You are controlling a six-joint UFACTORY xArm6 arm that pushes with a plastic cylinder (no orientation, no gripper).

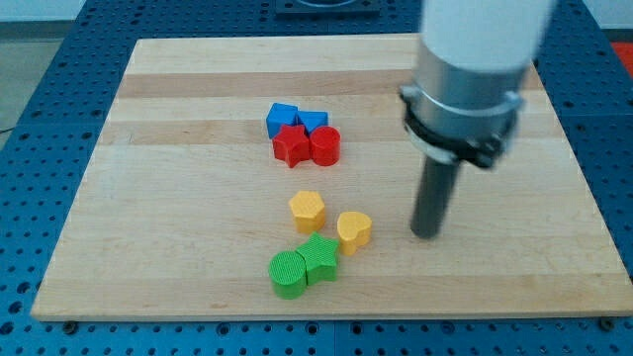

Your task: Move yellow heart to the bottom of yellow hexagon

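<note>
The yellow heart lies on the wooden board, just right of and a little below the yellow hexagon. A small gap separates them. My tip rests on the board to the right of the yellow heart, at about the same height in the view, with a clear gap between them. The arm's grey and white body rises above the tip toward the view's top right.
A green star and a green cylinder sit together just below the yellow blocks. A blue cube, a blue triangle, a red star and a red cylinder cluster higher up. The board's edge runs along the bottom.
</note>
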